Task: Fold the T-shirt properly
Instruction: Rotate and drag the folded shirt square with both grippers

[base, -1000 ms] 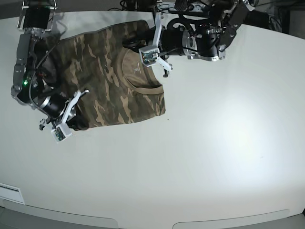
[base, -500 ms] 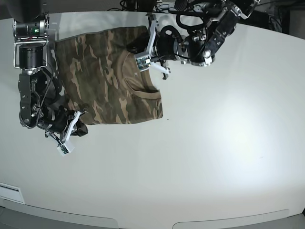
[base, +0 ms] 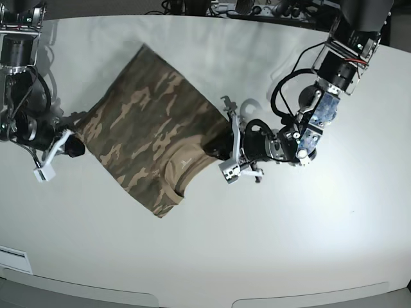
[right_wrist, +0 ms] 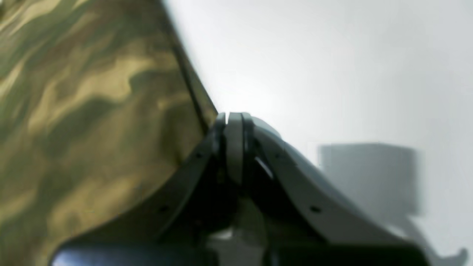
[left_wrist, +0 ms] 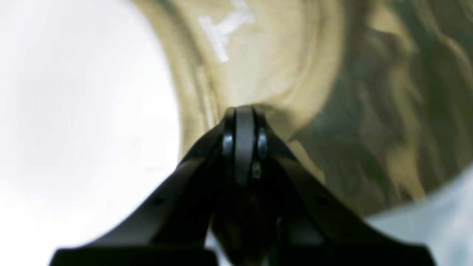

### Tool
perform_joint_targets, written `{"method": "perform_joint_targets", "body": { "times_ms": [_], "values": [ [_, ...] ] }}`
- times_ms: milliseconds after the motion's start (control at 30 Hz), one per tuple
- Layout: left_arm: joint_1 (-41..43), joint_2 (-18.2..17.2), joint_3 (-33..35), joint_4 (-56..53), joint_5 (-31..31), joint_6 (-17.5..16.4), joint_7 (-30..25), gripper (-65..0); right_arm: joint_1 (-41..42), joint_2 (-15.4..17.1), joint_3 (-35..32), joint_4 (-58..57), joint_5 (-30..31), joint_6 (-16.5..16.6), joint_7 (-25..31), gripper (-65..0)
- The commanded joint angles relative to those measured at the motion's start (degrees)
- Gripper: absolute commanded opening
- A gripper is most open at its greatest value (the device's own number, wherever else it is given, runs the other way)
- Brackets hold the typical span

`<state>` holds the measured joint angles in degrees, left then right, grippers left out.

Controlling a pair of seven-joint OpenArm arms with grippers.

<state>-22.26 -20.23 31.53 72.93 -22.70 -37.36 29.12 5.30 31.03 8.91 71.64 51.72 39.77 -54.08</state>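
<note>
Partly folded only: T-shirt (base: 144, 135) held up as a doubled diamond mid-left of tabletop (base: 289, 244). Left end effector (base: 221, 149) pinching cloth beside the collar (left_wrist: 207, 96), right end effector (base: 72, 146) pinching the left corner. Final folds and squaring likely still ahead.

One T-shirt (base: 144, 131), camouflage, centre-left of frame on one white table (base: 270, 244). Two arms, each with one gripper: left gripper (base: 218, 149) at centre, right gripper (base: 72, 145) at left edge.

Two black-and-silver arms (base: 321, 109) with looping black cables, white camera mounts, dark screw-studded claws (left_wrist: 242, 122).
</note>
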Motion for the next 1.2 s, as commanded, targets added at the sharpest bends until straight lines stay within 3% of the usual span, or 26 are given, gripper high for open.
{"method": "perform_joint_targets", "body": {
  "times_ms": [0, 100, 267, 400, 500, 667, 767, 867, 967, 1167],
  "values": [
    [-1.7, -0.7, 0.0, -0.8, 3.8, 1.4, 0.8, -65.0, -1.2, 1.0, 2.3, 1.6, 1.3, 0.2, -1.0, -65.0],
    [-4.8, -0.4, 0.0, -3.9, 5.1, 1.4, -7.1, -65.0, -7.4, -0.9, 8.3, 4.9, 5.4, 0.2, -2.7, -65.0],
    [-7.7, 3.2, 0.0, -9.7, 8.8, 1.7, -16.1, -65.0, -16.2, -6.8, 15.7, 12.7, 5.5, 0.2, -2.7, -65.0],
    [-10.7, 5.6, -0.1, -10.7, 8.2, 1.4, -17.2, -65.0, -20.0, -11.2, 17.4, 21.7, 4.8, 0.2, -2.6, -65.0],
    [-13.5, 5.6, -1.8, -6.5, 1.8, 1.4, -10.5, -65.0, -19.8, -11.8, 17.4, 27.0, 3.8, 0.2, -2.4, -65.0],
    [-14.7, 5.6, -14.4, 4.9, -18.6, 3.9, 16.9, -65.0, -18.2, -11.8, 17.4, 31.1, -7.8, 0.2, 2.0, -65.0],
    [-13.0, 5.4, -21.4, 8.1, -22.8, 3.6, 27.5, -65.0, -15.7, -11.7, 17.4, 31.1, -11.6, 0.2, 3.8, -65.0],
    [-8.9, 3.2, -22.6, 8.6, -25.2, 3.5, 28.3, -65.0, -13.8, -10.8, 17.3, 30.6, -11.7, 0.2, 4.8, -65.0],
    [-2.6, 2.8, -22.5, 8.5, -23.5, 3.5, 27.6, -65.0, -12.6, -9.6, 16.5, 29.1, -11.7, 0.2, 5.5, -65.0],
    [5.6, 3.0, -20.9, 8.3, -19.1, 3.5, 23.2, -65.0, -8.9, -9.3, 7.7, 25.9, -14.4, 0.2, 5.5, -65.0]
  ]
}}
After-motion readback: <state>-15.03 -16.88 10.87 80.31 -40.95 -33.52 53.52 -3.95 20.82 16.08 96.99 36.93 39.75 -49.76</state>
